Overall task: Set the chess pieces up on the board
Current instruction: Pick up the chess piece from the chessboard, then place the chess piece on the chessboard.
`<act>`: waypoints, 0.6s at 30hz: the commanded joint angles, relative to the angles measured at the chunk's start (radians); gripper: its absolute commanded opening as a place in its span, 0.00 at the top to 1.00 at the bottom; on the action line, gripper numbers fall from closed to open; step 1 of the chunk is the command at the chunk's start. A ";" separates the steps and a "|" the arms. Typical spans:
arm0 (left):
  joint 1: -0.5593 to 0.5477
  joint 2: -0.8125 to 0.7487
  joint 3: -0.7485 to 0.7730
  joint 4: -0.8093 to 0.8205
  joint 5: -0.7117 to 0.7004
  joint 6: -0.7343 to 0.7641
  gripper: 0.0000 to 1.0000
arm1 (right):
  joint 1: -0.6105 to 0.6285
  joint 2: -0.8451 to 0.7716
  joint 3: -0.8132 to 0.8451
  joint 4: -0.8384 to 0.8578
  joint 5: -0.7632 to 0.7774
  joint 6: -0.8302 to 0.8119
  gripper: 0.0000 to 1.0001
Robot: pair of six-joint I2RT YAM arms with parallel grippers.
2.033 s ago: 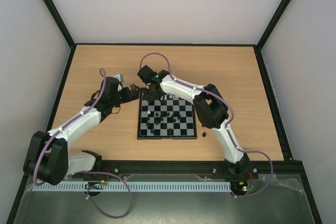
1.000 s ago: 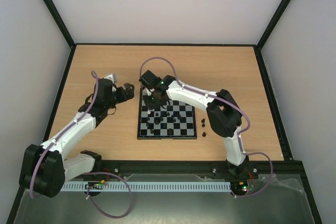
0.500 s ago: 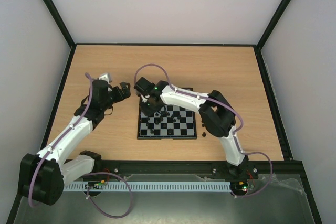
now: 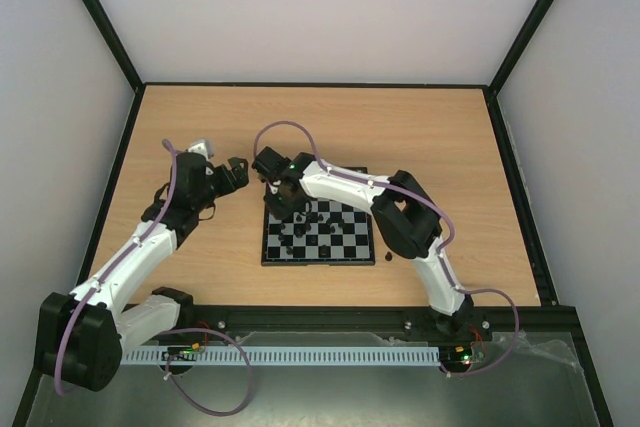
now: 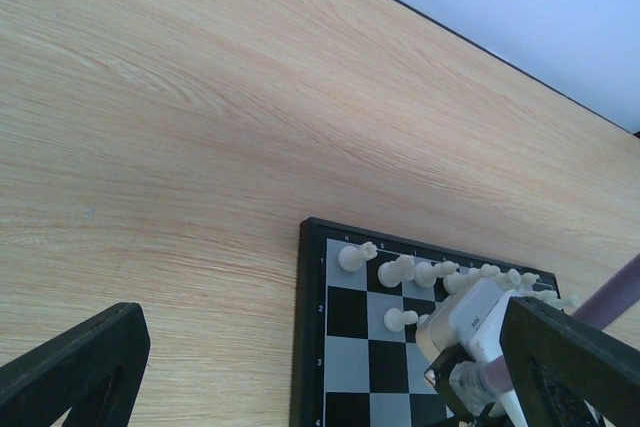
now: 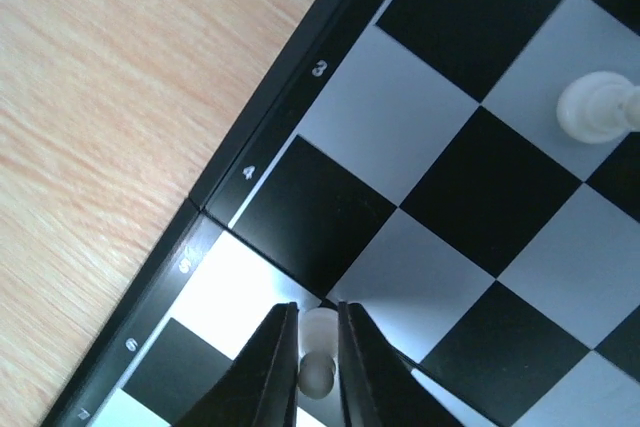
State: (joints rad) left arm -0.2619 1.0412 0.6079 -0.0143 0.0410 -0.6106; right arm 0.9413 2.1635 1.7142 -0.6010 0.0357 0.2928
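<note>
The right gripper [image 6: 318, 315] is pinched narrow on a white piece [image 6: 318, 367] low over the board [image 6: 310, 202], with the black rim just beside it and bare squares ahead. The left gripper [image 4: 234, 171] gapes wide above open worktop [image 5: 200, 97]. The board's corner is near its fingers, and other white pieces [image 5: 400, 269] line that end.

Board [image 4: 340, 245] sits centre frame on the wood surface [image 4: 430, 137]. Right tool [image 4: 283, 202] is down over the board's upper-left corner, its arm arcing in from lower right; jaw state unreadable from here. Left tool [image 4: 238, 171] hangs over the surface just left of that corner, apart from the board. Dark chess pieces [image 4: 300, 231] are scattered mid-board. One dark piece [image 4: 388, 257] lies off-board, just right of the lower-right corner.
</note>
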 commanded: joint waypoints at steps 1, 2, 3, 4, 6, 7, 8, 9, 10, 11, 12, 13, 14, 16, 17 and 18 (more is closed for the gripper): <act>0.010 -0.001 -0.011 -0.001 0.000 -0.004 0.00 | 0.003 0.032 0.042 -0.066 0.017 -0.010 0.93; 0.010 -0.001 -0.012 0.000 0.001 -0.003 0.00 | 0.003 0.035 0.046 -0.068 0.022 -0.011 0.95; 0.012 0.000 -0.011 0.000 0.000 -0.003 0.01 | 0.003 0.038 0.051 -0.072 0.029 -0.014 0.98; 0.012 0.000 -0.011 0.000 0.000 -0.002 0.00 | 0.002 0.041 0.060 -0.074 0.040 -0.017 0.99; 0.012 0.000 -0.012 0.000 0.000 -0.003 0.00 | 0.000 0.050 0.088 -0.083 0.065 -0.020 0.99; 0.013 0.000 -0.012 0.001 0.000 -0.003 0.01 | -0.001 0.058 0.109 -0.087 0.070 -0.022 0.99; 0.013 0.000 -0.014 0.000 0.001 -0.003 0.00 | -0.006 0.068 0.139 -0.095 0.069 -0.026 0.99; 0.013 0.000 -0.013 0.000 0.001 -0.003 0.00 | -0.012 0.086 0.184 -0.103 0.073 -0.027 0.99; 0.013 -0.001 -0.014 0.000 0.000 -0.003 0.00 | -0.019 0.101 0.216 -0.109 0.079 -0.027 0.99; 0.013 -0.002 -0.013 0.000 0.000 -0.003 0.00 | -0.027 0.115 0.247 -0.115 0.081 -0.030 0.99; 0.014 -0.001 -0.014 0.000 0.000 -0.002 0.00 | -0.038 0.131 0.280 -0.120 0.083 -0.029 0.99; 0.014 -0.001 -0.014 0.001 0.001 -0.003 0.01 | -0.047 0.145 0.309 -0.127 0.081 -0.028 0.99; 0.015 -0.001 -0.014 0.001 0.002 -0.002 0.01 | -0.055 0.159 0.334 -0.133 0.075 -0.028 0.99; 0.015 0.001 -0.015 0.003 0.003 -0.003 0.00 | -0.066 0.183 0.374 -0.141 0.067 -0.027 0.99; 0.016 0.002 -0.016 0.003 0.005 -0.002 0.00 | -0.070 0.194 0.390 -0.146 0.063 -0.027 0.98; 0.015 0.004 -0.016 0.004 0.007 -0.002 0.00 | -0.073 0.203 0.404 -0.151 0.062 -0.029 0.98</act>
State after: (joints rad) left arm -0.2520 1.0416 0.6044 -0.0139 0.0425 -0.6106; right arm 0.8913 2.3222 2.0480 -0.6590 0.0948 0.2726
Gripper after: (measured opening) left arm 0.995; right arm 0.048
